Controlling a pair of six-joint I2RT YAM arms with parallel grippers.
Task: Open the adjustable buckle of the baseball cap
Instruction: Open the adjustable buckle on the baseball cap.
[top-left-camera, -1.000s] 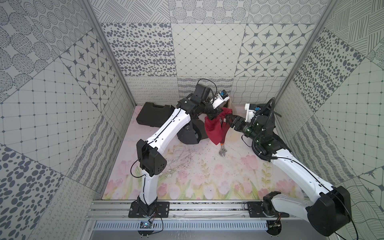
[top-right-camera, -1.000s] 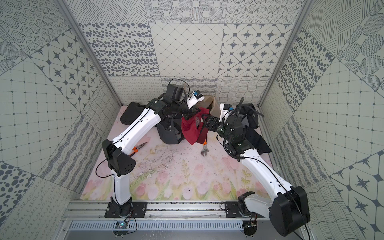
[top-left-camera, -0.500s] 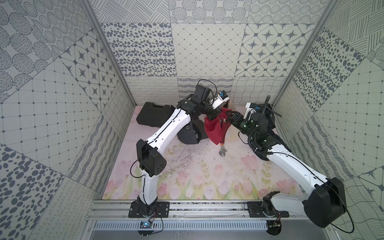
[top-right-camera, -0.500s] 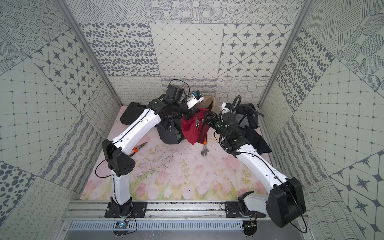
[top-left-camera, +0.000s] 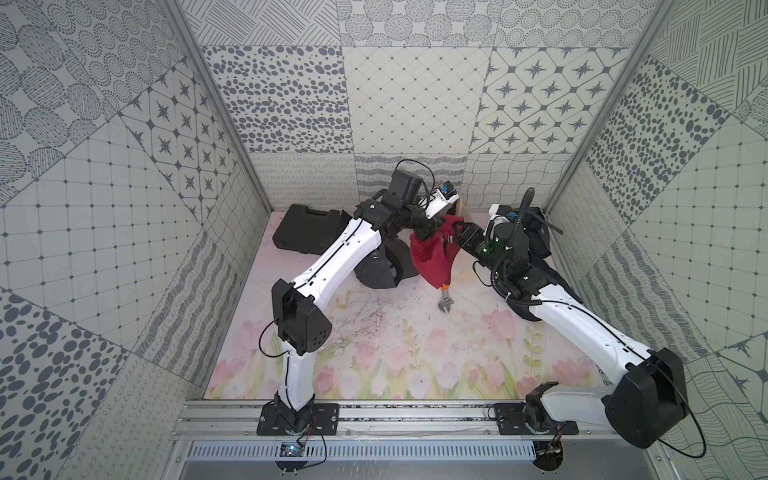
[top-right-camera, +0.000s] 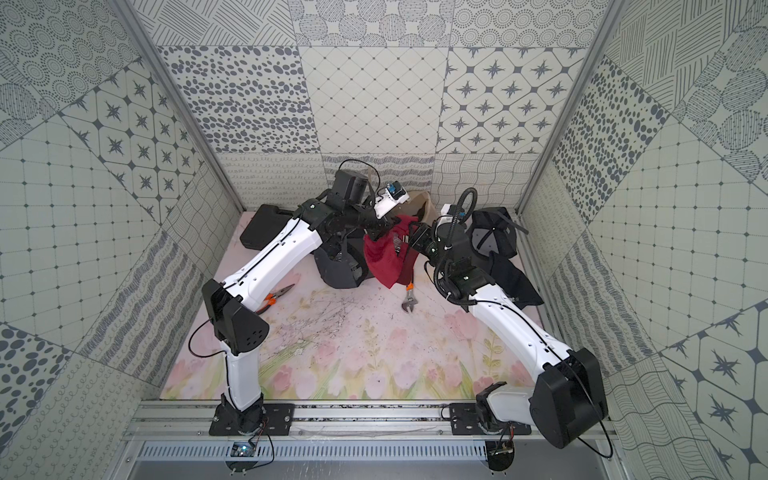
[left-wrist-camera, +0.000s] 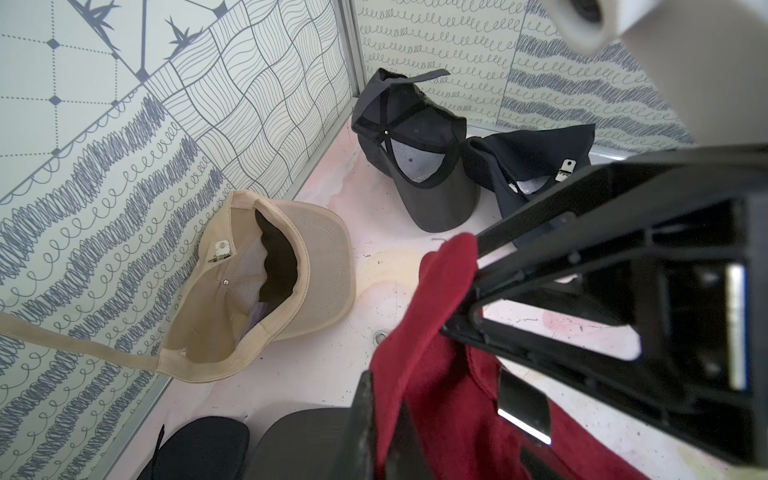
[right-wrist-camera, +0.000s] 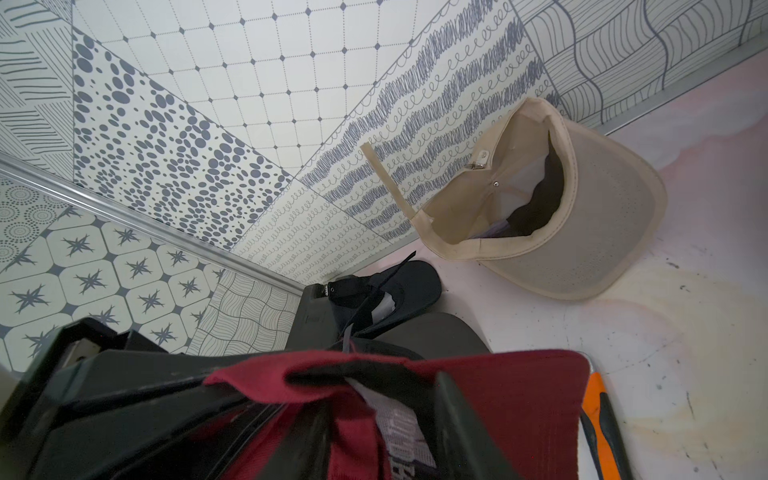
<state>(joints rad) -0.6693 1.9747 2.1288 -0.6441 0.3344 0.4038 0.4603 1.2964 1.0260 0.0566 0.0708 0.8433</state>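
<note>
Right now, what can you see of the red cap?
The red cap is soft dark-red fabric, crumpled and hanging between the arms near the back wall. The left gripper is shut on its upper edge. The right gripper straddles its rim by a white inner label, grip unclear. Its lower end hangs in the air, partly hiding the wrench handle. The buckle is not clearly visible.

A deep red baseball cap (top-left-camera: 432, 257) with a black inner band stands out on a pale pink bench (top-left-camera: 374, 332) printed with pink tulips and green leaves, alongside white arms (top-left-camera: 332, 266) with black joints. The other caps are beige (left-wrist-camera: 299, 266), black (left-wrist-camera: 419, 166) and navy (left-wrist-camera: 536, 149), the case (top-left-camera: 303, 232) is black and the grey wrench (top-left-camera: 444, 299) has an orange grip. The walls (top-left-camera: 291, 91) carry grey dots, stars, grids and scribbles on off-white.
</note>
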